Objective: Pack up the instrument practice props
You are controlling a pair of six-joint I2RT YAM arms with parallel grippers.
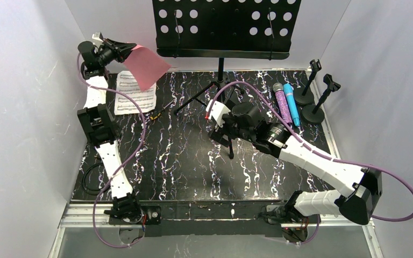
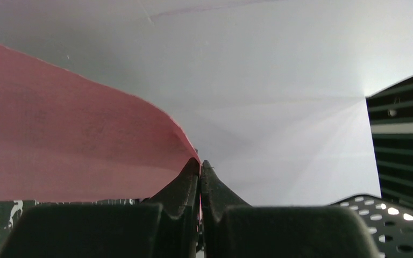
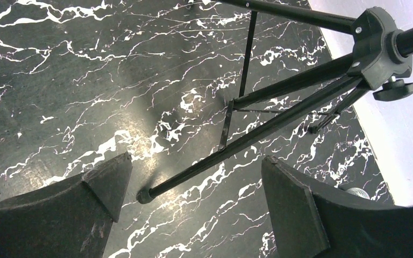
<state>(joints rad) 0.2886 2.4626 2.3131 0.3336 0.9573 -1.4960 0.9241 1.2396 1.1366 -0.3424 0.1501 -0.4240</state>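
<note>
My left gripper (image 1: 130, 49) is shut on a corner of the pink music sheet (image 1: 146, 65) and holds it up at the far left. In the left wrist view the pink music sheet (image 2: 59, 140) curves away to the left of the closed left gripper (image 2: 200, 164). The white music sheet (image 1: 134, 92) lies flat on the table below it. The purple glitter microphone (image 1: 283, 105) and the blue microphone (image 1: 292, 103) lie side by side at the far right, next to two black mic holders (image 1: 304, 94) (image 1: 315, 111). My right gripper (image 1: 215, 121) (image 3: 196, 159) hangs open and empty over mid-table.
A tall black tripod with a perforated plate (image 1: 226, 24) stands at the back; one tripod leg (image 3: 236, 156) runs across the marble table (image 3: 59, 80) between my right fingers' view. A coiled black cable (image 1: 88, 180) lies at the near left. White walls close three sides.
</note>
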